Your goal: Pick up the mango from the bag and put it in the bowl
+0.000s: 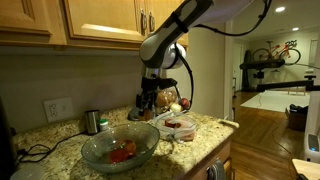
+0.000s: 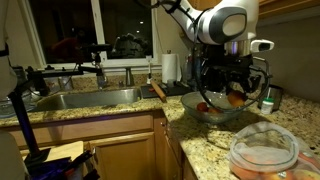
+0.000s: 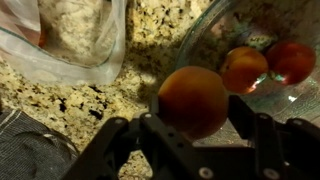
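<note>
A speckled granite countertop (image 3: 150,45) fills a dim kitchen. The black gripper (image 3: 195,112) grips a smooth, round orange-red mango (image 3: 192,95), held up, probably to clear the rim. Just right sits the wide clear glass bowl (image 3: 225,30) holding two reddish fruits (image 3: 245,68). Far left lies the crinkly clear plastic bag (image 3: 70,45).

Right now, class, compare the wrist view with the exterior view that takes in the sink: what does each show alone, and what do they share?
Both views show the bag lying on the speckled counter. Only the exterior view shows the sink, the paper towel roll and the robot's arm reaching down from above. Both show the mango gripped in the jaws and the glass bowl with fruit in it.
</note>
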Controlling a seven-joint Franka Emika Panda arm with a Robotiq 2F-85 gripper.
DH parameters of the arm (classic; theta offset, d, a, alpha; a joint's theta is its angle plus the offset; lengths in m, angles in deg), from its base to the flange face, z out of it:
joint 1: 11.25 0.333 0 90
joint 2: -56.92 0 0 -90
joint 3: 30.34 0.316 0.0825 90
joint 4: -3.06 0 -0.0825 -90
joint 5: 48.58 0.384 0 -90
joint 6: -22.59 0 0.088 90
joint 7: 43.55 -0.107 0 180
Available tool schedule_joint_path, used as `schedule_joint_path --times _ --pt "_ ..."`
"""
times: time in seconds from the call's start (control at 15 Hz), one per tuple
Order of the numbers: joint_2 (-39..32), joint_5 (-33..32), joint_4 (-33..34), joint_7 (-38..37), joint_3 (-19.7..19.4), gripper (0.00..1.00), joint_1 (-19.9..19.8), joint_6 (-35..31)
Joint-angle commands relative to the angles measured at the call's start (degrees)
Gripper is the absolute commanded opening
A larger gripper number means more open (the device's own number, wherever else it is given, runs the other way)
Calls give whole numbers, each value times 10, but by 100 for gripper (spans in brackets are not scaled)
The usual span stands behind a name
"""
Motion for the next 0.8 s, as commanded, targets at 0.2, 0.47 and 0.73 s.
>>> schedule_joint_path --times 0.2,0.47,0.73 --pt "-22 30 60 66 8 44 -35 92" --pt "-31 21 66 72 13 44 -26 104" --pt "-31 12 58 71 23 44 -10 101"
